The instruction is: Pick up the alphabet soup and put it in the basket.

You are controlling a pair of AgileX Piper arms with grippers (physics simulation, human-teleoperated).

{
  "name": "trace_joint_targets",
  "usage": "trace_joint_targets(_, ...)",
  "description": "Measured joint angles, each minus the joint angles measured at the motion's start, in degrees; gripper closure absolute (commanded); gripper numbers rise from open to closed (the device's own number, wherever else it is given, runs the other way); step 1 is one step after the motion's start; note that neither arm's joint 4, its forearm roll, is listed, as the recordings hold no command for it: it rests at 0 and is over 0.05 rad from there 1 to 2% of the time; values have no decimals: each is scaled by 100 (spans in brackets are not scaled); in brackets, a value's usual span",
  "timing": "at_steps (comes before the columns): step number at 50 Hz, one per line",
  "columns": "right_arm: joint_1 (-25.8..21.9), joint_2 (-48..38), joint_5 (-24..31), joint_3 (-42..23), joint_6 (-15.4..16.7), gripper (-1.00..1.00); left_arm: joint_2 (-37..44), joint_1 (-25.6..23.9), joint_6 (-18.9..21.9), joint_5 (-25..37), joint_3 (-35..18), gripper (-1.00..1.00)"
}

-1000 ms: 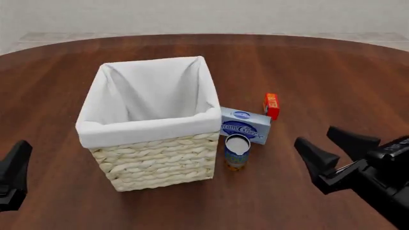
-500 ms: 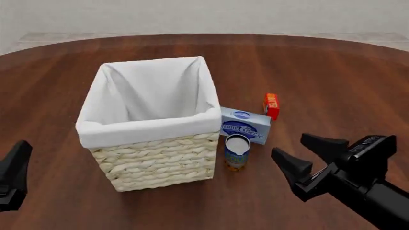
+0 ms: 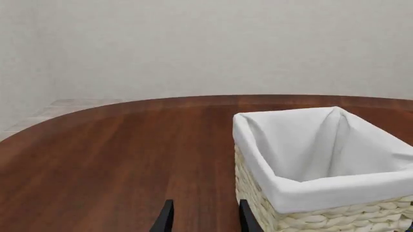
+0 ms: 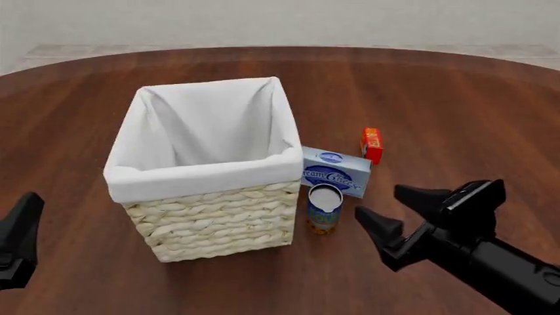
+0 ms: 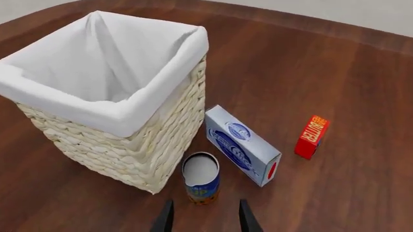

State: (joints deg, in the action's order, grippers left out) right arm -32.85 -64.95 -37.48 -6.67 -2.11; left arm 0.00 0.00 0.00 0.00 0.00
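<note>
My right gripper (image 4: pixel 391 213), jaws spread wide and empty, has swung in toward the alphabet soup (image 4: pixel 323 208) just ahead, lining up the grasp.

left pincer (image 4: pixel 18 239) cut off at frame edge, basket (image 3: pixel 310 193) cropped in left wrist view

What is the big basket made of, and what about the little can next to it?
The basket looks like woven wicker, pale cream with braided strands on its sides, and a soft white cloth folds over its rim. The alphabet soup can seems to be metal: its flat lid looks pale and silvery, with a printed blue and orange label, probably paper, wrapped around it.
</note>
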Motion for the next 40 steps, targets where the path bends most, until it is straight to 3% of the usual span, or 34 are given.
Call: trace_joint_targets(40, -99, -1316, -537, -500, 262, -100, 0, 0, 0, 0, 0, -100)
